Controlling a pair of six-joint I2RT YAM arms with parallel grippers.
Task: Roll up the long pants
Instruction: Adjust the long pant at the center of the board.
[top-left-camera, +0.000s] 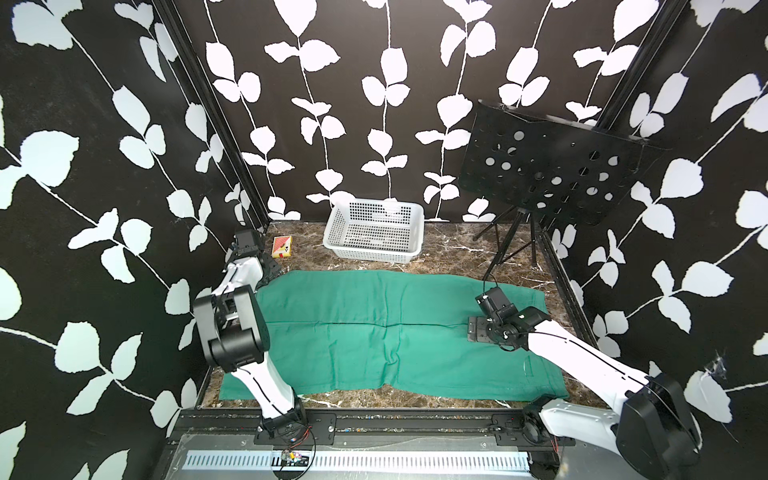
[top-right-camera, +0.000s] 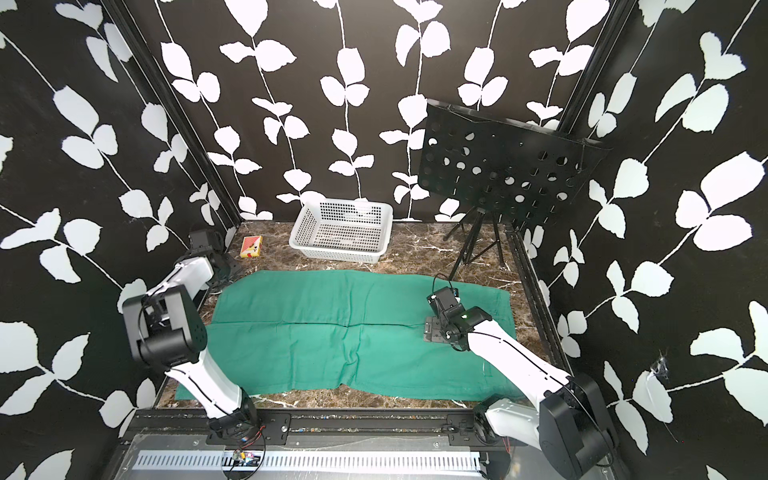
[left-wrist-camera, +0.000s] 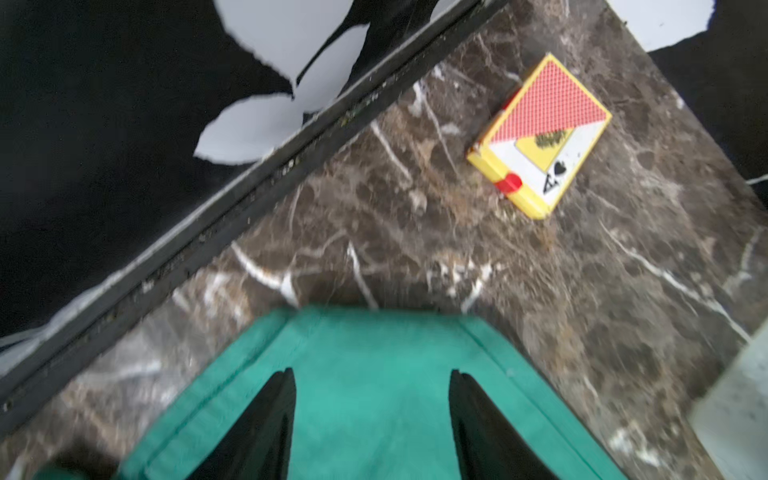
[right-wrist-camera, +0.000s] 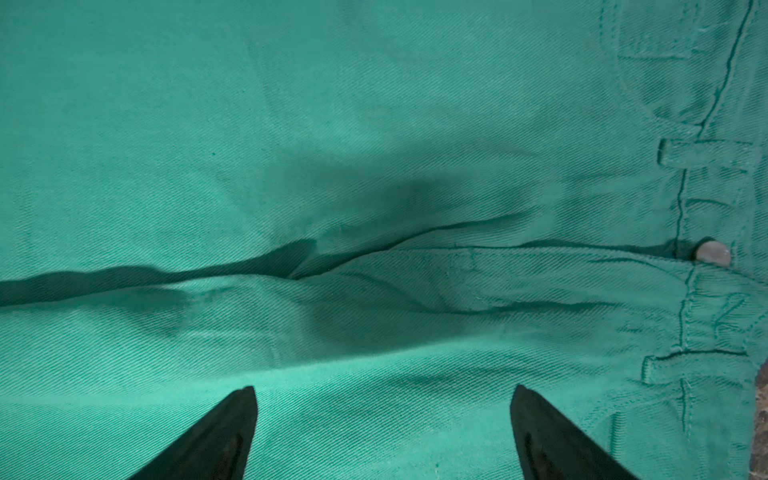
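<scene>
Found the long pants (top-left-camera: 395, 332) spread flat and not yet rolled across the brown marble table (top-left-camera: 457, 257), covering most of its width in both top views. Noted both legs running to the left, side by side, with the waistband at the right and a shallow crease along the middle.

Located the left gripper (left-wrist-camera: 372, 399) at the far left corner of the cloth, over the hem of the far leg. Recorded its jaws standing apart, with teal fabric between and below them. Unable to confirm contact with the cloth, owing to blur in the left wrist view.

Located the right gripper (right-wrist-camera: 382, 415) above the right part of the pants, near the waistband. Recorded its jaws spread wide, gripping nothing, with flat cloth beneath. Noted in the right wrist view a pale button (right-wrist-camera: 712, 253) at the waistband, a belt loop (right-wrist-camera: 706, 151) close by and a fold line leading away from the button.

Logged elsewhere:
- a white plastic basket (top-left-camera: 370, 253) at the far edge, apart from the pants
- a yellow-and-red card box (left-wrist-camera: 540, 133) at the far left, near the hem corner but clear of it
- a black perforated music stand (top-left-camera: 552, 166) on a tripod at the far right
</scene>
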